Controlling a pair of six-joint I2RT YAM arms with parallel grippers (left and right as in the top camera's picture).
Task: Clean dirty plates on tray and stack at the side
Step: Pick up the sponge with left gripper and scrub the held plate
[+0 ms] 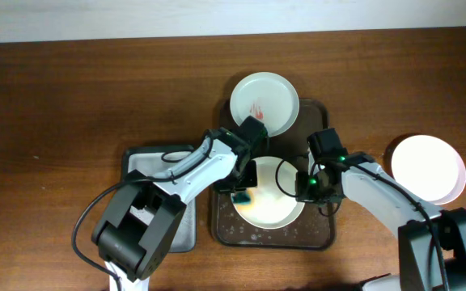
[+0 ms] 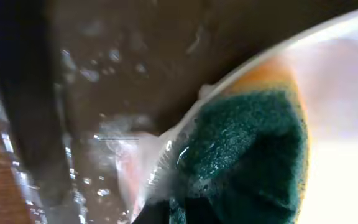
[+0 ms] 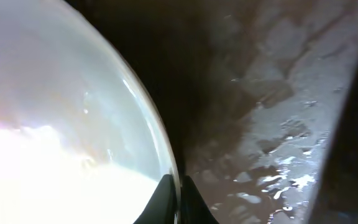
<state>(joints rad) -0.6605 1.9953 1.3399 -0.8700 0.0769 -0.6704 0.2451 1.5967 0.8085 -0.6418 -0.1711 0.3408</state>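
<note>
One clean plate point(image 1: 427, 168) is set on the counter point(image 1: 71, 97) outboard of the right claw point(image 1: 304, 186), which is pinched on the rim of the middle plate point(image 1: 280, 208). The sponge point(image 2: 247, 155) is clamped in the left claw point(image 1: 243, 187) upon it. A stained plate point(image 1: 264, 103), ahead on the tray point(image 1: 320, 236), is not yet cleaned.

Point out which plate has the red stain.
The plate at the far end of the tray, red smear near its centre. The plate under the sponge and the plate on the table at right show none.
</note>
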